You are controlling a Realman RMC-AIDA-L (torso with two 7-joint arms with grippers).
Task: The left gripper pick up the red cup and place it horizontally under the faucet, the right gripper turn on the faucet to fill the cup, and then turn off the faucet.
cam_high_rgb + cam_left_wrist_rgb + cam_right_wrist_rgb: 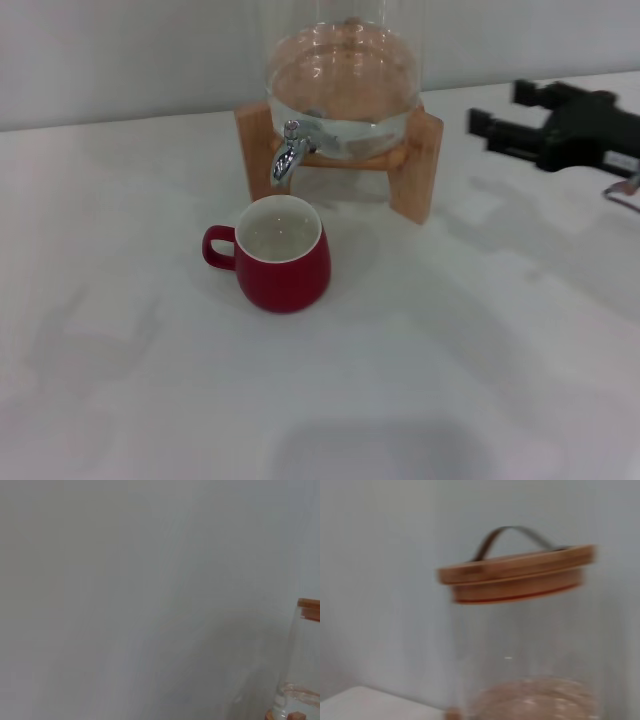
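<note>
The red cup [283, 262] stands upright on the white table, its handle towards my left, just in front of and below the spout of the chrome faucet [288, 150]. I cannot tell whether the cup's white inside holds water. The faucet sits on the glass water jar [343, 85], which rests on a wooden stand [418, 165]. My right gripper [503, 112] is open and empty at the right, level with the jar and well clear of the faucet, its fingers pointing left. My left gripper is out of view.
The right wrist view shows the jar's wooden lid [515, 575] with a dark strap handle, in front of a grey wall. The left wrist view shows the wall and an edge of the jar [307, 660]. White table [150, 350] spreads around the cup.
</note>
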